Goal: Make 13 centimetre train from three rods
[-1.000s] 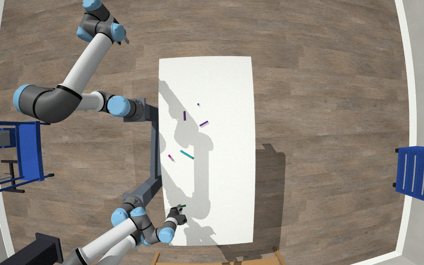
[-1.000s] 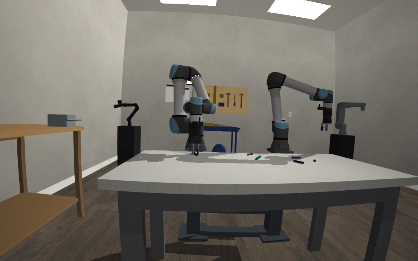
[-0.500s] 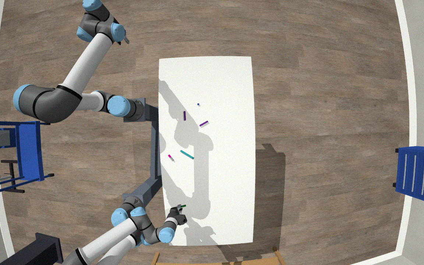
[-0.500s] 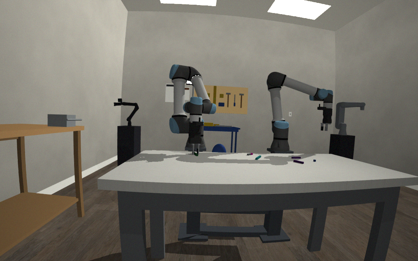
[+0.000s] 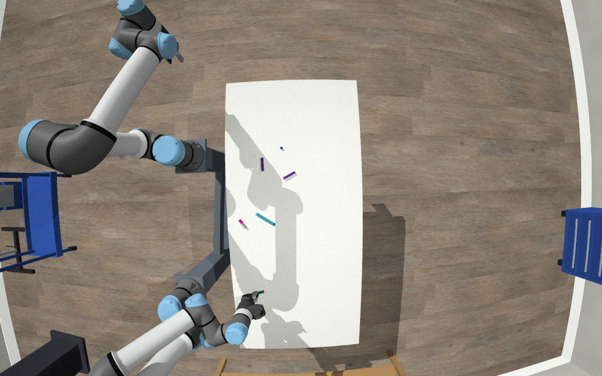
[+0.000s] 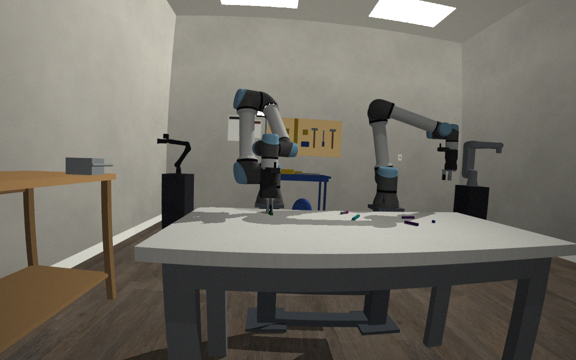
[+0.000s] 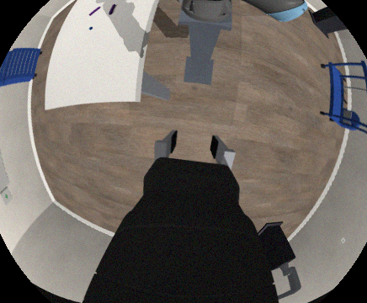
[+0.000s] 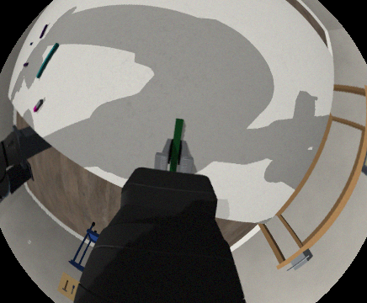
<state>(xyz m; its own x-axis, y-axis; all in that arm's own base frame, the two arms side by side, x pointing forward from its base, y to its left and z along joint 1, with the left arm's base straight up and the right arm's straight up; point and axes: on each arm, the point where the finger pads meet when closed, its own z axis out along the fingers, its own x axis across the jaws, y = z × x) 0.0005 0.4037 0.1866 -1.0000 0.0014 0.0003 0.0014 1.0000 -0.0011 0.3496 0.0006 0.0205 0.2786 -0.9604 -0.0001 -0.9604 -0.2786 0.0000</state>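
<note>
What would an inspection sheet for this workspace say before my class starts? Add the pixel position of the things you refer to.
Surface: flat white tabletop (image 5: 331, 187) (image 6: 326, 237) (image 7: 87, 76) (image 8: 95, 76), shadowed in parts.
Job's things: small magenta rod (image 5: 240, 221) (image 6: 346, 212) (image 8: 35, 109) and short grey rod (image 5: 244, 225) (image 6: 343, 212) (image 8: 39, 103) look end to end; turquoise rod (image 5: 265, 219) (image 6: 356, 217) (image 8: 48, 60), two purple rods (image 5: 289, 175) (image 6: 411, 222) and tiny blue rod (image 5: 281, 148) (image 6: 433, 221) (image 7: 91, 28) lie apart.
Clutter: nothing seen.
Grippers: left claw (image 5: 175, 59) (image 6: 446, 175) (image 7: 194, 145) open, off the table; right claw (image 5: 255, 295) (image 6: 269, 206) (image 8: 176, 153) shut on the dark green rod (image 5: 260, 292) (image 6: 270, 214) (image 8: 178, 126).
Cables: nothing seen.
Surroundings: orange-brown wooden bench (image 5: 221, 366) (image 6: 107, 232) (image 8: 347, 198) near one table end.
</note>
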